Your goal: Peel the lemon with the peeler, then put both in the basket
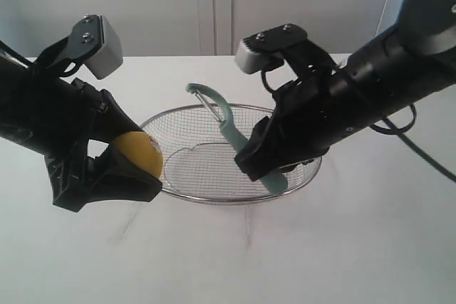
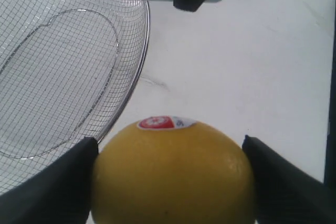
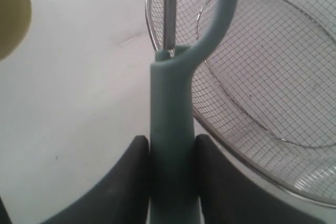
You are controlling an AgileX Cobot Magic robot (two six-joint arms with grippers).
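Left claw (image 2: 169,182): spread wide and clamped on the lemon (image 1: 140,153) from both sides, with the sticker on the exposed face. The lemon looks to be raised off the counter (image 1: 328,247), just beside the basket (image 1: 226,201) rim.

Right claw (image 3: 171,182): closed on the peeler (image 1: 229,120), low on the handle. The blade end points toward the lemon, apart from it, over the basket.

Step in hand, likely the first stroke:
- Lay the blade flat on bare skin between the left fingers.
- Use light pressure and a short draw.
- The grip sits far from the blade, so the handle may twist.
- The lemon may roll in its clamp.
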